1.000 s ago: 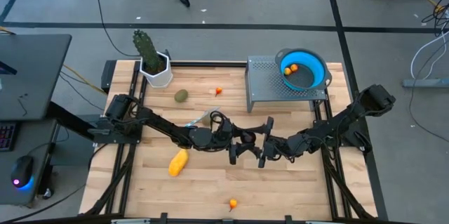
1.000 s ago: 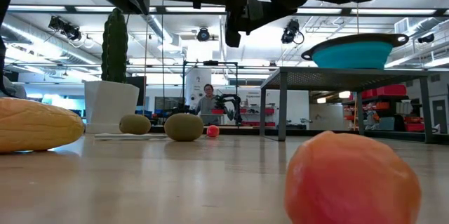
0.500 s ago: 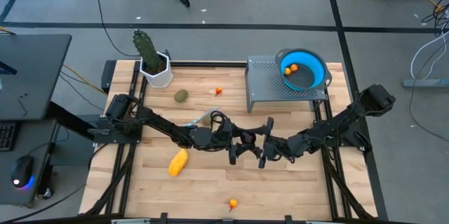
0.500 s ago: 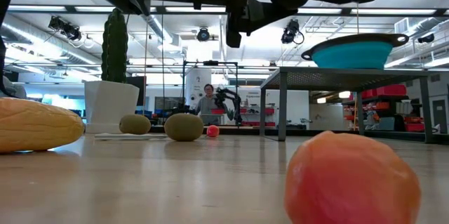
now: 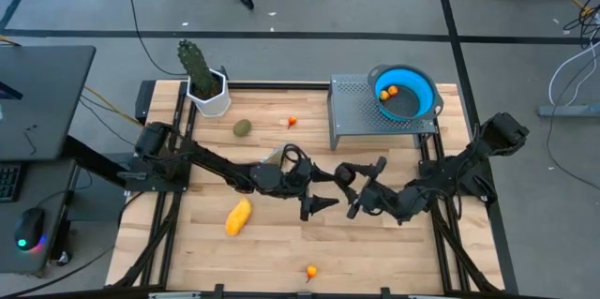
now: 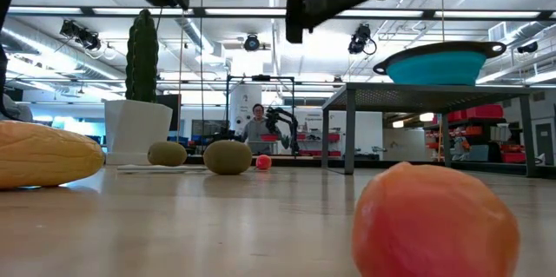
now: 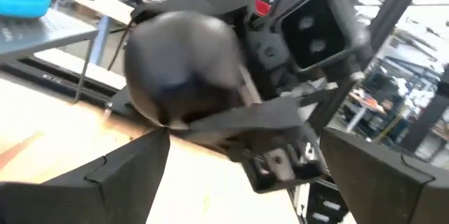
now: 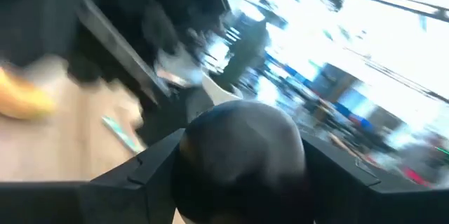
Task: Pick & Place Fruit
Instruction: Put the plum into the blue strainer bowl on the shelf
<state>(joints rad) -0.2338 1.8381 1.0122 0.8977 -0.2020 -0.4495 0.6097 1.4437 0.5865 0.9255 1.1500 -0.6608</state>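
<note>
Both dark arms meet over the table's middle, the left gripper [image 5: 317,192] spread wide and empty, the right gripper [image 5: 364,179] clasping a dark round fruit [image 8: 242,157].

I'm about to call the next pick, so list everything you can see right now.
yellow fruit: one, yellow, table's left front
green fruit: two, olive; one near the cactus, the second seen only in the low view
orange fruit: two on the table, one at the back middle, one at the front edge; what looks like two more in the bowl
dark fruit: one, dark, in the right gripper above mid-table
bowl: one, blue, on the rack
rack: one, grey, back right
cactus: one, green, white pot, back left corner
knife: one, silver blade, mostly under the left arm
person: one, far behind the table
left gripper: open, mid-table
right gripper: shut on the dark fruit
</note>
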